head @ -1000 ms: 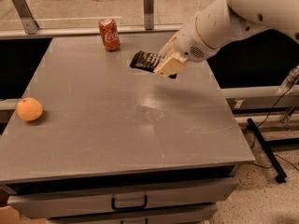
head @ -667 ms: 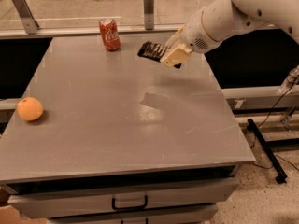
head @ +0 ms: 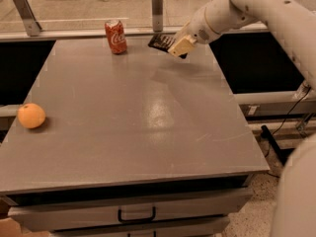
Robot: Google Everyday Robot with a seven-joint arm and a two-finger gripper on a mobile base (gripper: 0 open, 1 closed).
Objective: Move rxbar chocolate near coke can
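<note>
- Rxbar chocolate is what we're watching, and it hangs over the far end of the bench, the one big grey surface carrying everything here.
- One white arm reaches in from the right, ending in the one gripper at that far edge.
- Its fingers are clamped on the bar's right end. We judge the bar is lifted clear of the bench, with a soft shadow lying under it.
- One coke can stands upright at the far edge, left of centre, near the bar's left tip but with a clear gap between them.
- One orange sits well apart at the left edge, out of this play.
- One bar, then: dark, tilted, pale stripes showing.
- Where we stand: pickup done, carry close to done. What's left, we reckon, is a short shift toward the can, a set-down and a release.
</note>
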